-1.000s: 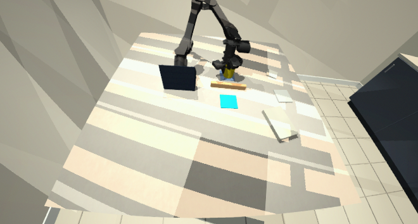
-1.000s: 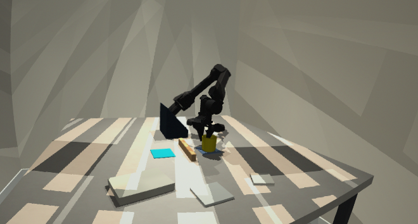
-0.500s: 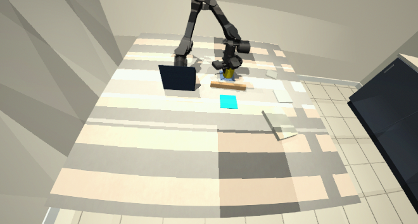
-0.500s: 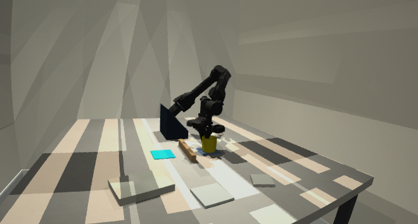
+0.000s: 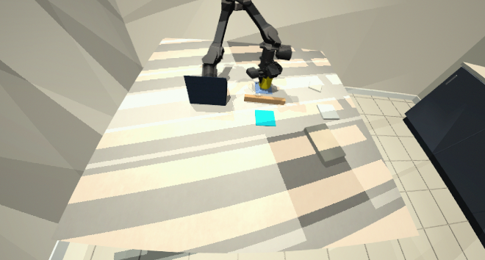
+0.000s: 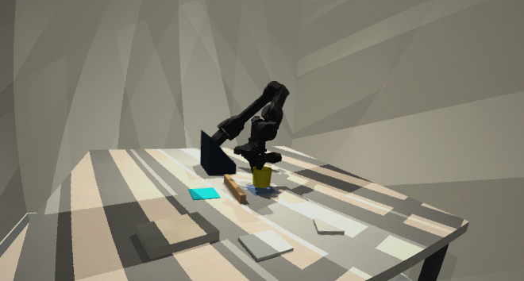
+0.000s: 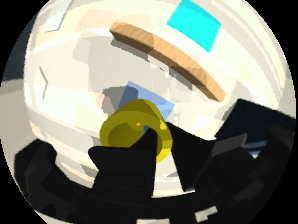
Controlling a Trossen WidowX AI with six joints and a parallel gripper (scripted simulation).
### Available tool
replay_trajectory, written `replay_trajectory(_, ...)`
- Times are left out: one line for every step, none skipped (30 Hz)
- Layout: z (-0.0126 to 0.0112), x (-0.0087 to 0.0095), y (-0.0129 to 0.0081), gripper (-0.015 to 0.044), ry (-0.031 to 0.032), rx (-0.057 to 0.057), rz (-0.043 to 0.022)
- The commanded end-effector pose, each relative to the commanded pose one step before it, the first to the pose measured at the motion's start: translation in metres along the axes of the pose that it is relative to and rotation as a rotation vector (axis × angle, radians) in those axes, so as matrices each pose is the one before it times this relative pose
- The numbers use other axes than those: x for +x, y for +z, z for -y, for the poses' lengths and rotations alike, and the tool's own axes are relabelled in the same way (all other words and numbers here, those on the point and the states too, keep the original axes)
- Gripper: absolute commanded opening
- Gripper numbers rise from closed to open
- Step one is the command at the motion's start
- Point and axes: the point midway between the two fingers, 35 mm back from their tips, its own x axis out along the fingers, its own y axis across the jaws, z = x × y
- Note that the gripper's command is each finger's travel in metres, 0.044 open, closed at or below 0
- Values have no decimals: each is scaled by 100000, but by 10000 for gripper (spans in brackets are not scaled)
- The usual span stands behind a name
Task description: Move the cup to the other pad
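1. The black arm [image 5: 235, 20] bends over the striped table [image 6: 99, 192], and its gripper [image 6: 259, 160] points down onto the yellow cup [image 6: 262, 177].
2. The fingers are drawn nearly together and clamped on the rim wall of the cup; in the wrist view, 1 dark finger [image 7: 136, 156] covers the near side of the cup's opening.
3. The cup stands upright on the blue pad [image 6: 260, 190], which shows at its foot in the exterior view. Whether its base touches the pad or is just above it cannot be told.
4. The marbles inside the cup cannot be made out in any view.
5. A wooden bar [image 5: 264, 99] lies just beside the blue pad, between it and the cyan pad [image 5: 265, 117], which is flat on the table and apart from the cup.
6. A dark panel [image 5: 206, 90] stands upright near the arm's base.
7. 3 flat slabs lie farther out: a thick grey slab [image 5: 325, 143], a pale tile [image 5: 328, 111] and a small light tile [image 5: 315, 85].
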Motion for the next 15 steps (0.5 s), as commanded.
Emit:
replay_trajectory(-160,-1425,61,0,493,-837,630)
replay_trajectory(14,-335,22,0,-18,49,-26)
replay_trajectory(17,-336,20,0,-13,49,-34)
replay_trajectory(19,-338,18,0,-8,48,-42)
replay_trajectory(22,-339,16,0,-3,48,-50)
replay_trajectory(26,-340,14,0,3,48,-59)
replay_trajectory(31,-340,12,0,9,47,-67)
replay_trajectory(31,-271,9,0,11,37,-59)
replay_trajectory(34,-239,11,0,13,33,-56)
replay_trajectory(32,-185,16,0,12,25,-46)
replay_trajectory(27,-116,22,0,8,16,-30)
replay_trajectory(12,-29,18,0,2,4,-7)
replay_trajectory(8,-10,21,0,0,1,-2)
replay_trajectory(2,0,10,0,0,0,0)
replay_trajectory(5,373,13,0,70,841,-431)
